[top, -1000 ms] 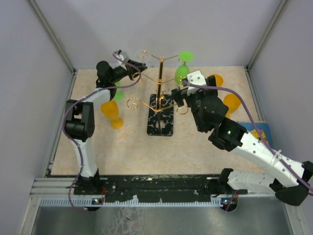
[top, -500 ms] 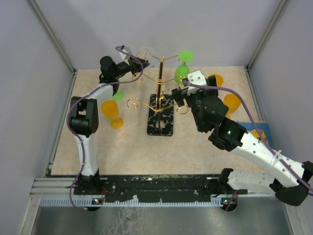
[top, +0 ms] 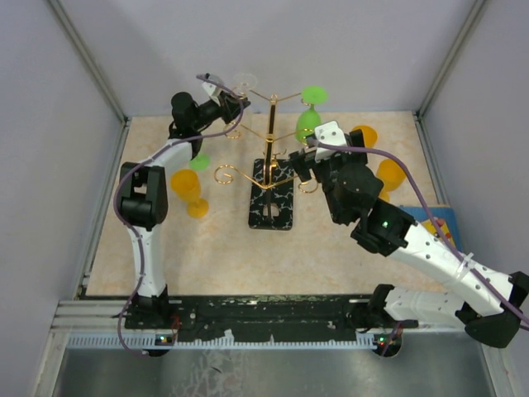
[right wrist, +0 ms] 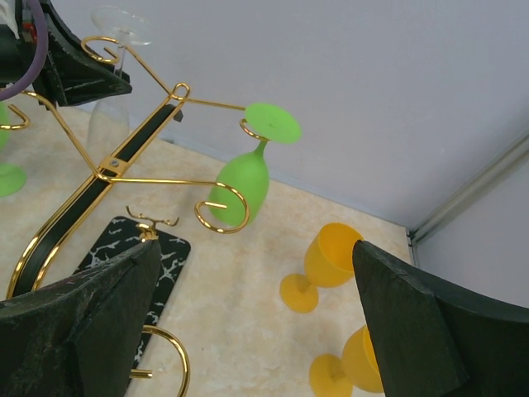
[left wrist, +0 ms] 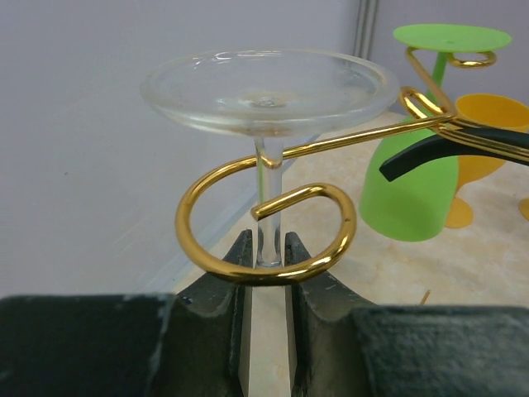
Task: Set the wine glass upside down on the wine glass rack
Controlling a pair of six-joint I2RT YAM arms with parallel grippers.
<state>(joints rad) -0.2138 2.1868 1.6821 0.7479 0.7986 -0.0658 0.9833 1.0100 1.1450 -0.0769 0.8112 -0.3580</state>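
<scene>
Top external: at the eleven o'clock arm of the wine glass rack point(top: 271, 207), the left gripper point(top: 226, 103) holds the clear wine glass point(top: 244, 82) foot-up. Left wrist: it clamps the stem inside the gold curl point(left wrist: 264, 276), so the foot can hang there. Right wrist: the right gripper point(right wrist: 256, 273) gapes empty at the rack's three o'clock.

No writing, label, brand or number can be read anywhere.

Lab test booth: plain grey panels point(top: 347, 50), aluminium frame posts point(top: 450, 58)
</scene>
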